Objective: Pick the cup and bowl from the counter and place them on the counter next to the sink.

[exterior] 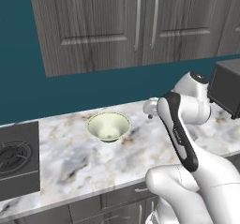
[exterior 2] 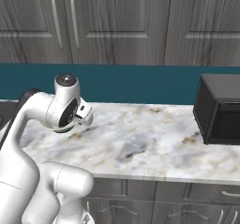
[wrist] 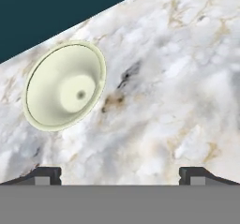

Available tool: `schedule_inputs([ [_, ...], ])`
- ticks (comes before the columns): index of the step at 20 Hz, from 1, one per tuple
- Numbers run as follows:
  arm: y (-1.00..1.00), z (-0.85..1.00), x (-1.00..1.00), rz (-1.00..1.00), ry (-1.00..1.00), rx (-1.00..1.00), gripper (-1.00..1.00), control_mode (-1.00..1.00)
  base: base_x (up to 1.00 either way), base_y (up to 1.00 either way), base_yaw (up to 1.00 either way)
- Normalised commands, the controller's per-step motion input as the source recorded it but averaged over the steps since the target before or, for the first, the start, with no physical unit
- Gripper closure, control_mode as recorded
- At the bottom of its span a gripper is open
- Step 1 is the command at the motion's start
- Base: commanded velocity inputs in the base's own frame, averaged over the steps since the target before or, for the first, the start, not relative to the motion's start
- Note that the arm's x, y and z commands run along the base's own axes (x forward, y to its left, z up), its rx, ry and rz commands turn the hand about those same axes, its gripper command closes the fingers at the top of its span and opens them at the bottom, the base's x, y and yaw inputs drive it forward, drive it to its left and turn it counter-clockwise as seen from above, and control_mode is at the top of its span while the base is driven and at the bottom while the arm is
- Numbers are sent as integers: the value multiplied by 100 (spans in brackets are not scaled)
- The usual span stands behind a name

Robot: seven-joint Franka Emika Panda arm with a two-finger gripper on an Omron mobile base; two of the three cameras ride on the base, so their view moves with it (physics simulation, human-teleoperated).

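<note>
Open hand (wrist: pixel 120 174) above counter (wrist: pixel 178 78), bowl (wrist: pixel 64 85) beside.

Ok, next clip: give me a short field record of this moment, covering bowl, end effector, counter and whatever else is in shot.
bowl: upright on the counter, empty, nothing touching it
end effector: open, empty, above bare marble, apart from the bowl
counter: white-and-grey marble with tan veins
stovetop: black, at the counter's left end
microwave: dark box at the counter's right end
upper cabinets: grey wood-grain, doors closed
task state: bowl not yet picked up
</note>
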Motion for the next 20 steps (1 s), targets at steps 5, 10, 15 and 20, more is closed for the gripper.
schedule_inputs([
  [5,8,-25,48,-19,0,0,-100,-100,0,0,0],
  [10,1,-16,22,-5,0,2,-100,-100,0,0,0],
  [15,0,0,8,3,0,11,-100,-100,0,0,0],
  [20,1,0,0,11,0,12,-100,-100,0,0,0],
])
